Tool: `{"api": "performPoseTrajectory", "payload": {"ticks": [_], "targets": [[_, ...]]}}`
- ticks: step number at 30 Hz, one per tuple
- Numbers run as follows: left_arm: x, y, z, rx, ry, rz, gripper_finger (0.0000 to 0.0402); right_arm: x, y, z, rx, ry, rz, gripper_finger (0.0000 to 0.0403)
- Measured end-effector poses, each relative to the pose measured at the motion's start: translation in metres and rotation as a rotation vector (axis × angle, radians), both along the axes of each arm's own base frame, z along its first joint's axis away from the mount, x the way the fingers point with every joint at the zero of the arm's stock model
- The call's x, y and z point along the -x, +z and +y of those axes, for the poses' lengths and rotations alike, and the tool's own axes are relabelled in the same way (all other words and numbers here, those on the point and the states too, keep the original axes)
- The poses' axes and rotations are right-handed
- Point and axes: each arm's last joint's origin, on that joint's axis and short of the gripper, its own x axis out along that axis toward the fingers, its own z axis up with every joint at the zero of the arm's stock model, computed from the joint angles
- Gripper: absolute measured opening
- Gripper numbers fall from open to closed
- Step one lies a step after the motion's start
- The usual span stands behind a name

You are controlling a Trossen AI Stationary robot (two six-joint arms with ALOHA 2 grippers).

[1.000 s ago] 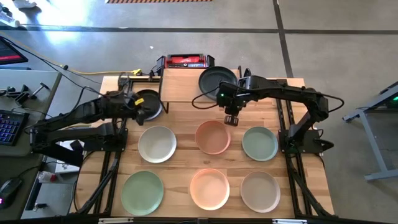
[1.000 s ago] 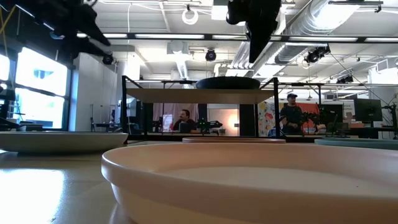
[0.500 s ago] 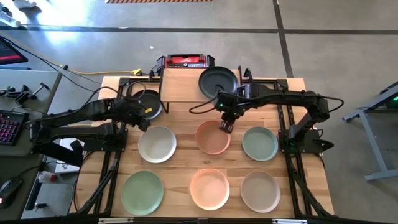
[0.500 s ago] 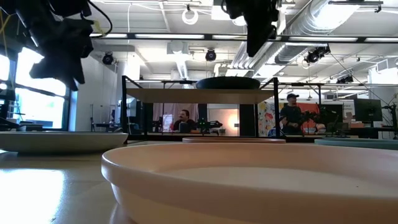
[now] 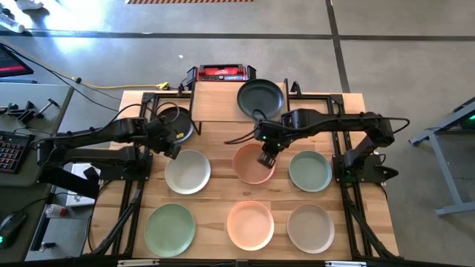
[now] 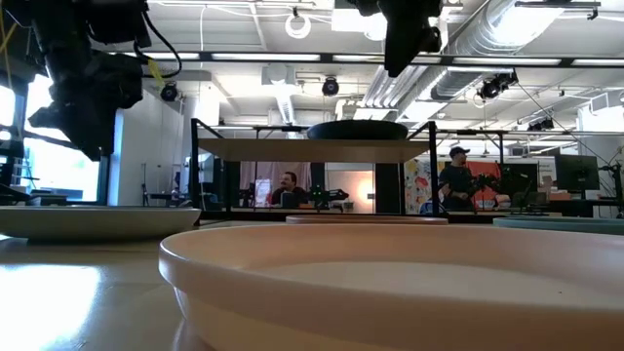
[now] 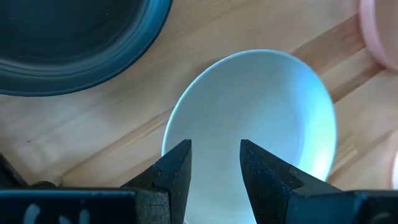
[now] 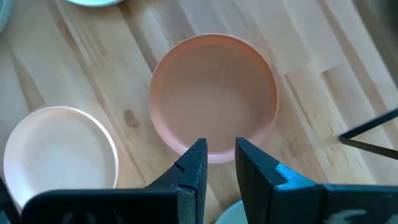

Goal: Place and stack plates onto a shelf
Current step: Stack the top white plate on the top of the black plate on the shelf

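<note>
Tabletop: peach-pink plate (image 5: 253,165) lies under right gripper (image 5: 266,159).

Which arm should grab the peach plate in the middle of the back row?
Right. The right hand hangs open at that peach plate's rim, with the plate centred in its wrist view. The left hand is over the white plate instead.

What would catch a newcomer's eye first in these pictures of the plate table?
Six plates in two rows fill the table's front, a peach-pink plate in the back row's middle. The right gripper hangs open over its rim, the left gripper open by the cream-white plate. One black plate sits on the shelf.
</note>
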Motion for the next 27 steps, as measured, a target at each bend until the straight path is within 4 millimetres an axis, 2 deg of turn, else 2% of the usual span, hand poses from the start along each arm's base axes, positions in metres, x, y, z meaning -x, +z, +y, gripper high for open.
{"api": "performPoseTrajectory", "payload": {"ticks": [7, 27], "targets": [[-0.009, -0.008, 0.003, 0.013, -0.014, 0.071, 0.0126, -0.002, 0.001, 0.012, 0.002, 0.038, -0.025, 0.0062], [-0.032, -0.038, 0.012, 0.043, -0.113, 0.282, 0.0126, -0.005, 0.002, 0.012, 0.008, 0.045, -0.055, 0.0062]]}}
